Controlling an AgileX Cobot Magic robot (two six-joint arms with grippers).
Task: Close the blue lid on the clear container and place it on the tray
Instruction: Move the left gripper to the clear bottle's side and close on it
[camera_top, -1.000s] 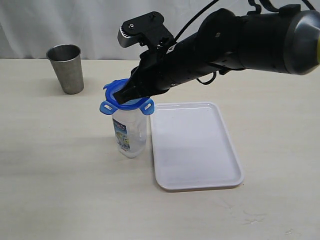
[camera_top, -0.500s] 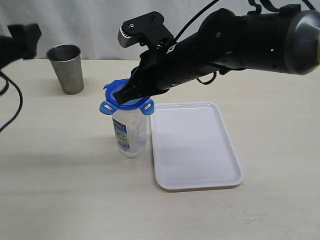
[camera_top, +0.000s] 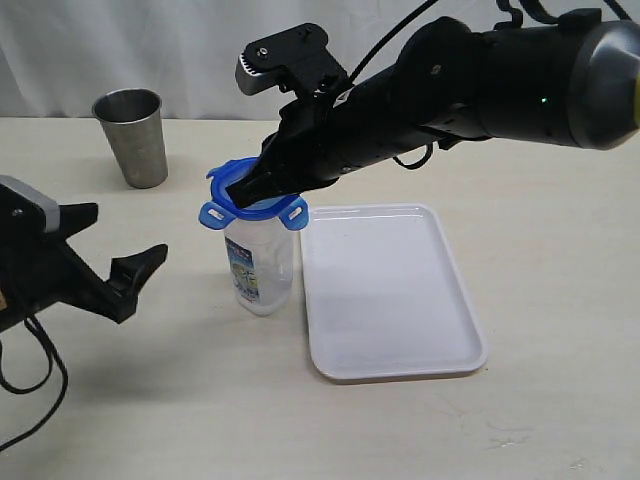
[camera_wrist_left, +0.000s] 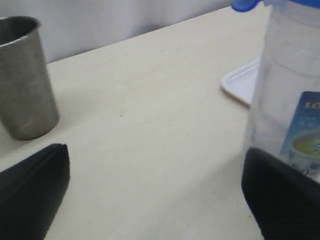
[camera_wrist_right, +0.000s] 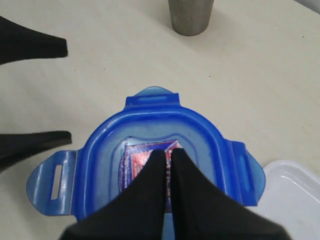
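Presently we list four items on the tabletop.

Item one, the clear container: upright on the bare tabletop, just beside the tray's long edge, not on it.
Item two, the blue lid: seated on the container's mouth with its flaps splayed outward, which we read as not yet latched.
Item three, the tray: white, with nothing on it.
Item four, a steel cup: well apart, at the back.

Jaws: the right jaws are clenched tip to tip and grasp nothing, their point pressing on the lid's centre. The left jaws are spread wide and empty, low on the container's far side from the tray, apart from it.

Handling, in our judgement: the container looks empty, so light. It is tall and narrow, so easily tipped, and its smooth thin wall is slippery and may give under a squeeze. We would grip the body around the label, below the flaps. The lid seems stiffer, with hinged flaps that need firm pressing.

Views: only the right wrist view shows the sticker under the tips. The exterior view shows both arms and the gap to the tray. The left wrist view brings the label close.
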